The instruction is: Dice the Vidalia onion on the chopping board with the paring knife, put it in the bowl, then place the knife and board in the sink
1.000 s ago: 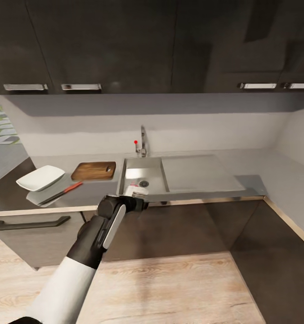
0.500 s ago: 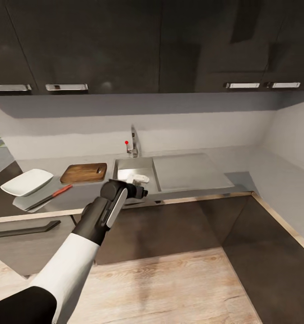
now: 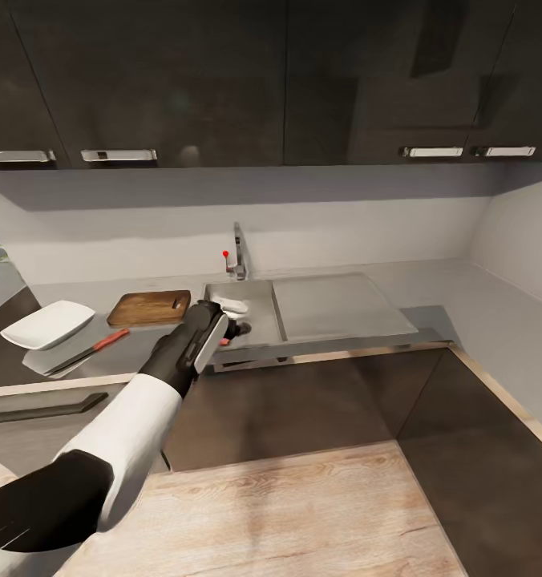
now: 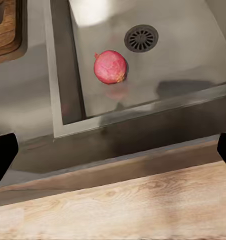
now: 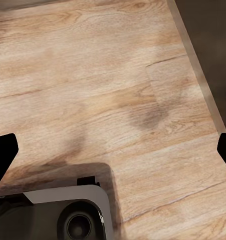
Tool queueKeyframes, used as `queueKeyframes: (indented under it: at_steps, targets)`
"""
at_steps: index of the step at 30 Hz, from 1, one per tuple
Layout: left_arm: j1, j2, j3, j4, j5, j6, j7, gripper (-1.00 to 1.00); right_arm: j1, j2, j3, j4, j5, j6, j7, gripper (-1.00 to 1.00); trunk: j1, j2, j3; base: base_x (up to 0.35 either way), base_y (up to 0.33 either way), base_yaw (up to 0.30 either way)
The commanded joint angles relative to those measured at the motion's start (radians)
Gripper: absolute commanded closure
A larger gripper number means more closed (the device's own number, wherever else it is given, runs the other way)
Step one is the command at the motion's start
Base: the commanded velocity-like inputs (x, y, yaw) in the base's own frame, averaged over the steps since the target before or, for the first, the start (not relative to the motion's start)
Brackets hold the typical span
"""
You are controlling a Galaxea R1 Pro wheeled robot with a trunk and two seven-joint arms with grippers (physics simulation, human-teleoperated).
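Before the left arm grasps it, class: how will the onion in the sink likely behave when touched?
The onion looks round, so a nudge would probably roll it. The sink floor is smooth steel, so it may skid toward the drain. It seems firm enough for the jaws.

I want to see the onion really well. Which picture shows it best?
The left wrist view. There the onion is big and whole, lying on the sink floor beside the round drain. In the head view, the left arm covers most of that spot, leaving just a tiny reddish bit. The right wrist view looks at wooden floor.
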Motion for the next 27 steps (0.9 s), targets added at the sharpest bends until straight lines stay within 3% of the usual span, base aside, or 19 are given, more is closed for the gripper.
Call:
queueKeyframes:
  at_steps: [1, 4, 12, 19, 27]
  targets:
    - [-0.025, 0.0, -0.002, 0.083, 0.024, -0.039, 0.012, -1.0, -0.001, 0.0, -0.005, 0.001, 0.01, -0.003, -0.003, -1.0, 0.0, -0.002, -0.002, 0.0, 0.0, 0.0]
    - [-0.044, 0.0, -0.003, 0.18, 0.051, -0.101, 0.013, -1.0, -0.001, 0.0, -0.005, 0.001, 0.01, -0.003, -0.004, -1.0, 0.0, -0.002, -0.002, 0.0, 0.0, 0.0]
    - [-0.047, 0.006, -0.005, 0.199, 0.131, -0.118, 0.015, -1.0, -0.001, 0.0, -0.006, 0.001, 0.01, -0.003, -0.004, -1.0, 0.0, -0.002, -0.002, 0.0, 0.0, 0.0]
    - [-0.047, 0.022, -0.004, 0.198, 0.143, -0.119, 0.017, -1.0, -0.001, 0.0, -0.006, 0.001, 0.01, -0.004, -0.004, -1.0, 0.0, -0.002, -0.002, 0.078, 0.0, 0.0]
    - [-0.047, 0.024, -0.005, 0.198, 0.144, -0.119, 0.018, -1.0, -0.001, 0.0, -0.006, 0.001, 0.01, -0.004, -0.004, -1.0, 0.0, -0.002, -0.002, 0.305, 0.0, 0.0]
